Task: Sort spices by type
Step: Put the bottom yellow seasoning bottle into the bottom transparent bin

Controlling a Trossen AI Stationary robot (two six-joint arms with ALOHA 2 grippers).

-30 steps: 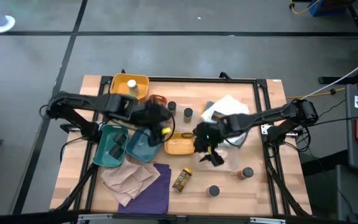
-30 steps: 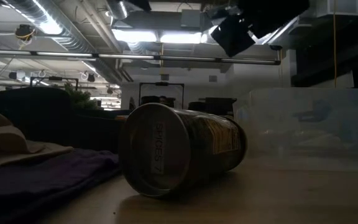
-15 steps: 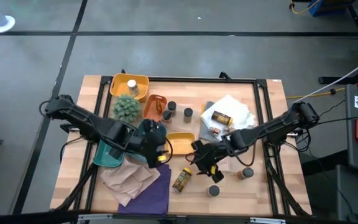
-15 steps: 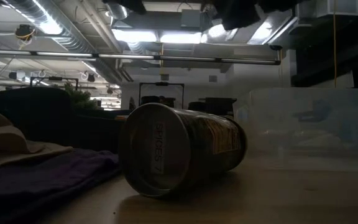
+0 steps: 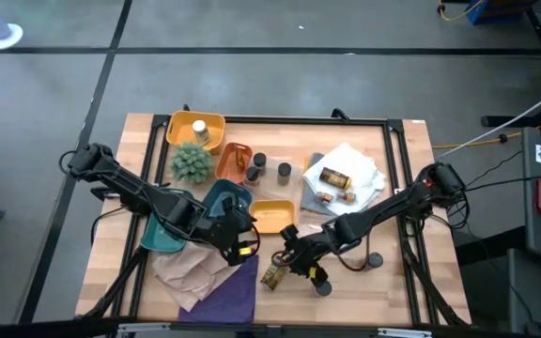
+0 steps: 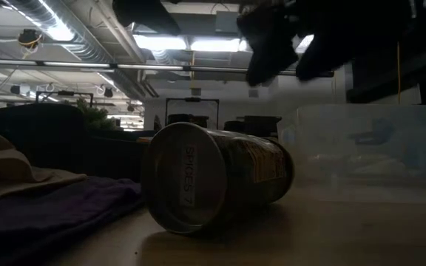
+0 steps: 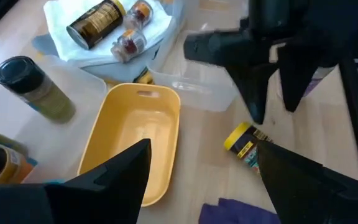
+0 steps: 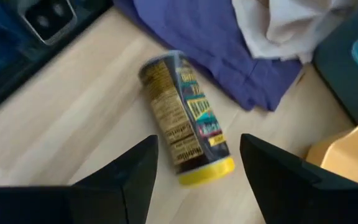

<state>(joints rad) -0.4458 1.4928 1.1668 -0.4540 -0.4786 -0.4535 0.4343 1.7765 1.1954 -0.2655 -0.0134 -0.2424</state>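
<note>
Yellow-lidded jar [image 8: 184, 135] lies partly shadowed under the right hand [image 8: 197, 186], partly open, empty.

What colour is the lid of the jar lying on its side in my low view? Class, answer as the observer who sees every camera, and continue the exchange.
Observer: Yellow. The right wrist view shows the lid end of the jar.
Operator: Is a tool near it?
Observer: Yes, the right tool hangs just over it, open.
Operator: And the left tool?
Observer: The left tool is open too, close to an empty yellow tray.
</note>
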